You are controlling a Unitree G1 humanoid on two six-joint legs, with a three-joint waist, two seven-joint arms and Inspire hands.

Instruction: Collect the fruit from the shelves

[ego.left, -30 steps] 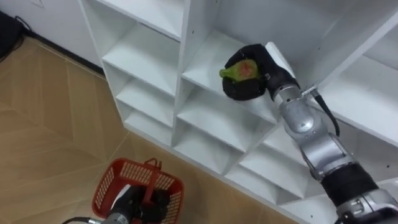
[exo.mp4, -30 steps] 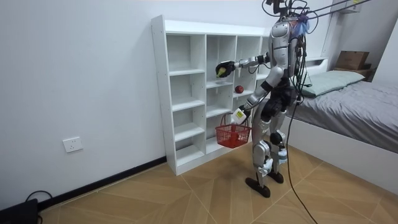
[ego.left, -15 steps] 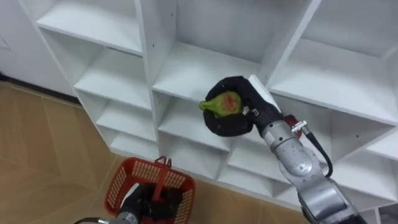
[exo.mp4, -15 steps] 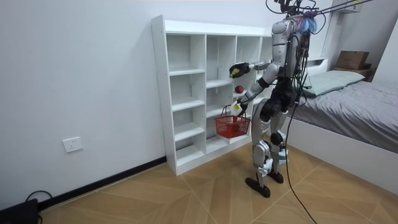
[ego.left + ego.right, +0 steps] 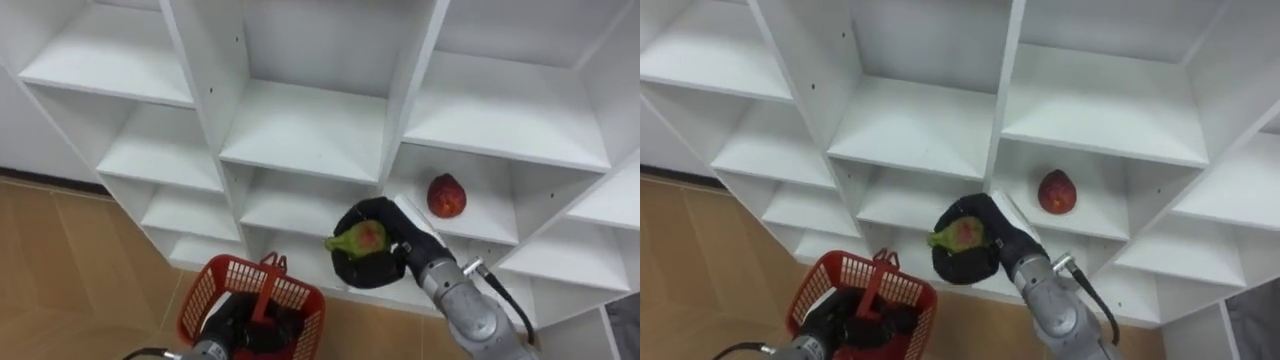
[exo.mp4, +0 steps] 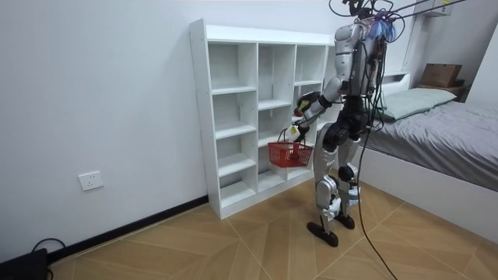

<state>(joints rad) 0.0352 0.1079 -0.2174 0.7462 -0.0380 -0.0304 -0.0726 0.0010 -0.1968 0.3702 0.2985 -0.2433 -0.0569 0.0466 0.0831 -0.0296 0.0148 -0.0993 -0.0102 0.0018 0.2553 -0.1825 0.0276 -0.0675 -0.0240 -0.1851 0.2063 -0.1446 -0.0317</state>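
Now: fruit in hand, basket below

Item 1, green fruit (image 5: 358, 238): greenish with a red blush, lower centre of the left eye view. It is held out in front of the closet (image 5: 300, 130) by the right hand (image 5: 385, 262), whose fingers curl round it from beneath.

Item 2, basket (image 5: 200, 300): red wire, lower left of frame, below the fruit and off to its left. The left hand (image 5: 232, 325) is closed round the handle (image 5: 268, 285). In the room view the basket hangs from that hand before the closet.

Item 3, red fruit (image 5: 446, 196): lying alone in a compartment right of centre, just above and to the right of the right hand, untouched.

Item 4, closet: white, with open cubbies.

Step in hand, as judged: carrying the green fruit from shelf to basket.

Next move: bring the right hand leftward and down until the fruit sits over the basket mouth, clear of the upright handle and the left hand. Then loosen the fingers. The red fruit is left to collect afterwards.
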